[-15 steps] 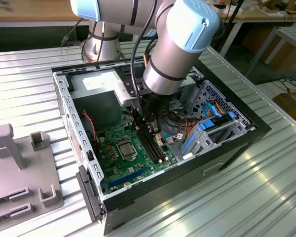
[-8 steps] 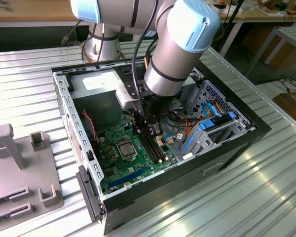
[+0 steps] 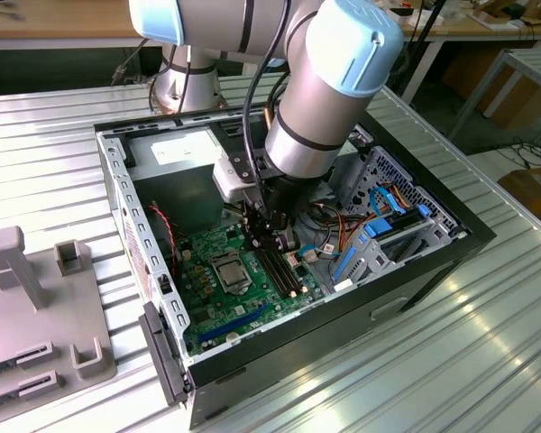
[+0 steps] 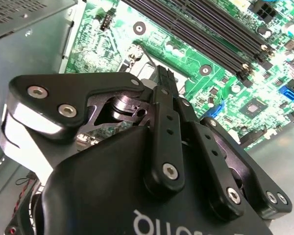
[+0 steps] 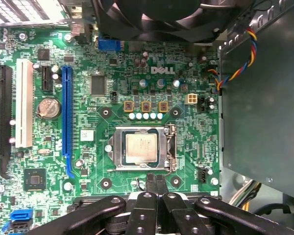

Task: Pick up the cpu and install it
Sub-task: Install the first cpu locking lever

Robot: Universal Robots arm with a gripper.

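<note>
Going by the exterior view's left to right: grey plastic fixture [image 3: 36, 307] is sitting on the ribbed metal table [image 3: 487, 343], then the open PC case [image 3: 126, 194] with the green motherboard [image 3: 243, 302] lying flat inside, then the drive cage [image 3: 401, 194] with blue latches. The cpu [image 5: 141, 148] is sitting in the square socket frame [image 5: 118, 149] on the board, silver top up, frame's metal border surrounding it. The gripper [image 5: 156, 180] is hovering just over the board at the socket's edge, fingers [image 5: 160, 185] pressed together and gripping nothing, apart from the cpu.
</note>
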